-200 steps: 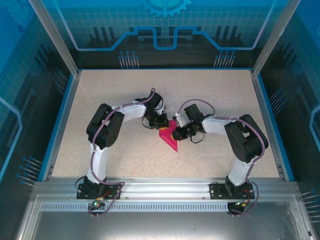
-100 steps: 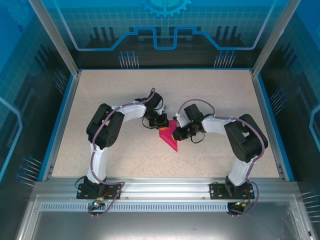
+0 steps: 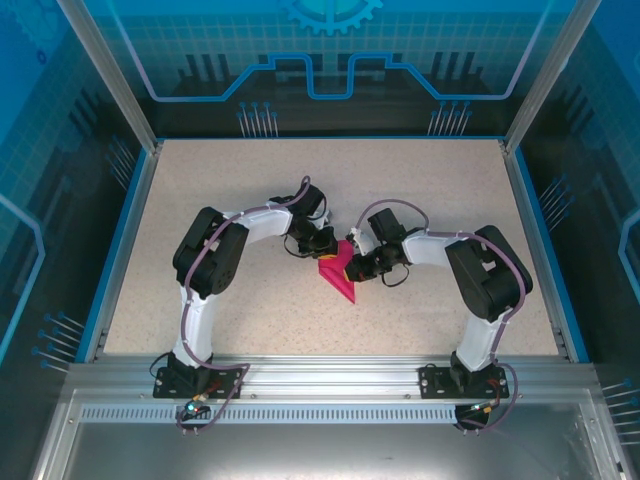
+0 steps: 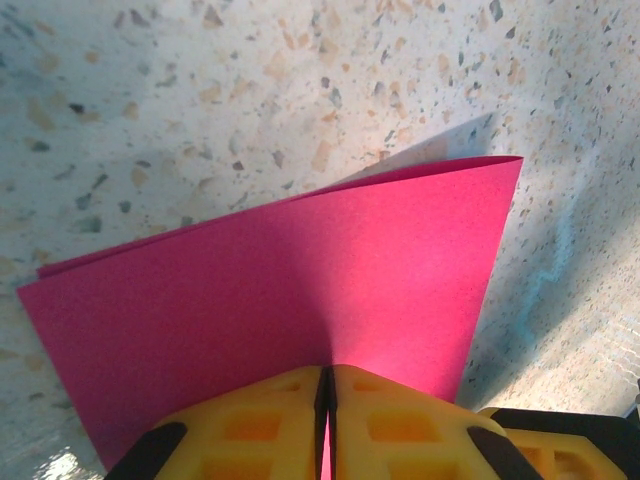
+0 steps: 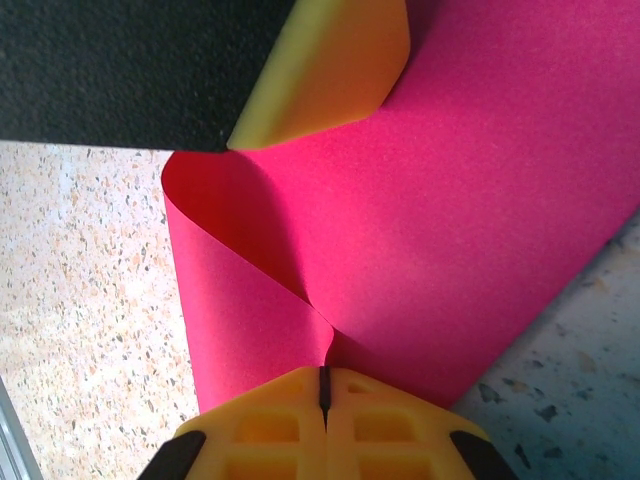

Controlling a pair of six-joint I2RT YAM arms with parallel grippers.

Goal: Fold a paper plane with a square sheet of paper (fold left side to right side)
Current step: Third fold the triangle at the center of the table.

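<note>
- The part-folded square sheet of paper (image 3: 340, 276) is at mid-table (image 3: 430, 190), between both arms and equally near each, its point aimed at the arm bases.
- The left tool (image 4: 325, 378) is pinched closed on its far-left edge.
- The right tool (image 5: 325, 378) is pinched closed on its right edge.
- No writing shows.

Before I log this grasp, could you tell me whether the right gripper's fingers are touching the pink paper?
Touching. In the right wrist view, the right gripper is shut on the pink paper, which runs into the seam between its fingers.
</note>
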